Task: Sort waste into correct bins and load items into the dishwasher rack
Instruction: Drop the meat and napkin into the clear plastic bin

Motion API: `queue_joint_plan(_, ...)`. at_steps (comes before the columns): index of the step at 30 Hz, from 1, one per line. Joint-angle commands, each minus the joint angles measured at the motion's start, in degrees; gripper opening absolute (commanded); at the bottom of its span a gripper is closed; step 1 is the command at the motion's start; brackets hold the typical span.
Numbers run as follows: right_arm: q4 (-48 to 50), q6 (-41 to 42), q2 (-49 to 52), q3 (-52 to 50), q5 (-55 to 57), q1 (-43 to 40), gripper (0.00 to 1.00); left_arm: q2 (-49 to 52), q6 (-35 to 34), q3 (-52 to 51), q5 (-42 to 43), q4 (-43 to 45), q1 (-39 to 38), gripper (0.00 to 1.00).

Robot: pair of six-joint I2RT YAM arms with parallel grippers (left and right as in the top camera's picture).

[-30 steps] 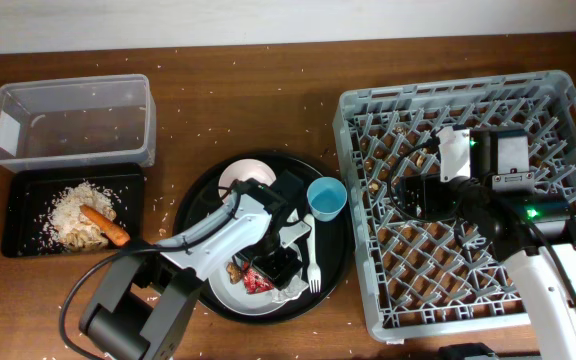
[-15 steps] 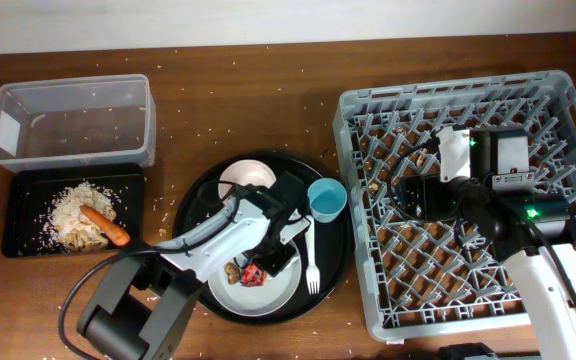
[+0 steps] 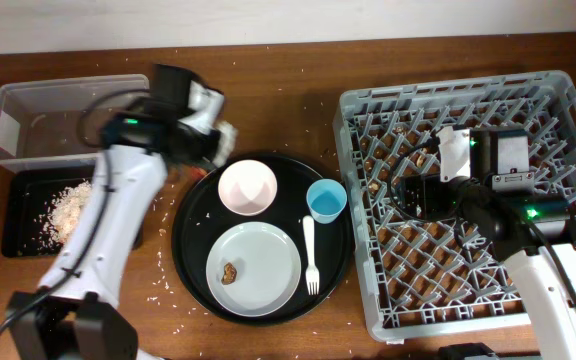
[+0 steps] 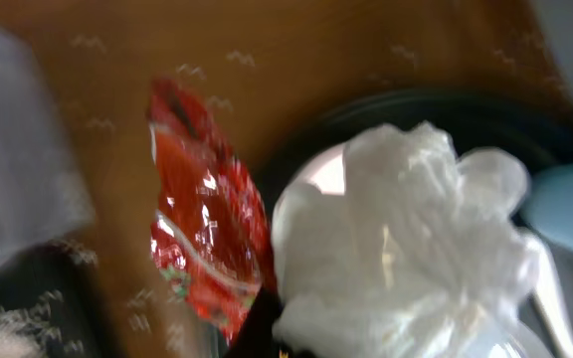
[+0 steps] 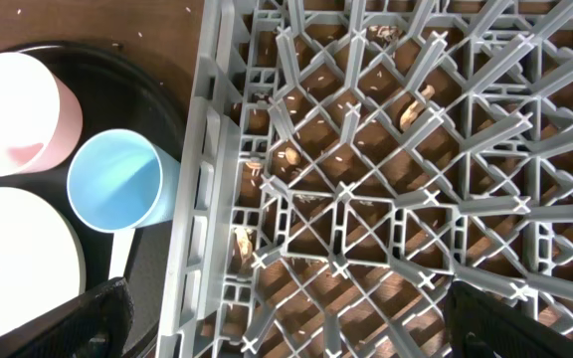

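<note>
A dark brown wooden bench, evenly lit, meets what looks like a pale wall along its far edge.

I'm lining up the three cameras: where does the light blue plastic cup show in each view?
Overhead: the light blue plastic cup sits at the right rim of the round black tray, beside the large grey plastic dishwasher rack.
Left wrist: a blurred pale blue patch at the right edge, beyond the crumpled white tissue.
Right wrist: left of centre, just outside the rack's wall.
Shared landmark: the round black tray.
</note>
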Motion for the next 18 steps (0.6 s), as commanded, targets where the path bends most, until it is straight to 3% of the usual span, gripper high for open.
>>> queue_joint_plan(1, 0.11, 0.24, -0.02, 0.96, -0.50, -0.22, 0.99, 0.63, 0.11, 0.83, -1.42, 9.97, 9.22, 0.01)
queue_joint_plan(7, 0.09, 0.24, 0.90, 0.96, -0.50, -0.22, 0.99, 11.87, 0.11, 0.83, -3.06, 31.91, 17.42, 0.01)
queue_joint_plan(8, 0.09, 0.24, 1.25, 0.96, -0.50, -0.22, 0.99, 13.92, 0.11, 0.83, -3.67, 34.12, 17.86, 0.04)
queue_joint_plan(9, 0.11, 0.24, 1.75, 0.96, -0.50, -0.22, 0.99, 15.96, 0.13, 0.83, -4.11, 36.41, 18.29, 0.33)
queue_joint_plan(11, 0.07, 0.24, 2.73, 0.96, -0.52, -0.20, 0.99, 18.43, 0.11, 0.83, -4.24, 39.39, 19.04, 0.69)
queue_joint_plan(13, 0.04, 0.24, 3.58, 0.96, -0.52, -0.20, 0.99, 18.69, 0.11, 0.85, -4.31, 39.89, 19.32, 0.92)
queue_joint_plan(15, 0.07, 0.24, 3.85, 0.96, -0.52, -0.22, 0.99, 18.64, 0.11, 0.96, -4.28, 40.19, 19.30, 0.99)
queue_joint_plan(18, 0.04, 0.24, 3.85, 0.96, -0.52, -0.22, 0.99, 16.92, 0.09, 1.44, -4.24, 38.38, 19.30, 0.99)
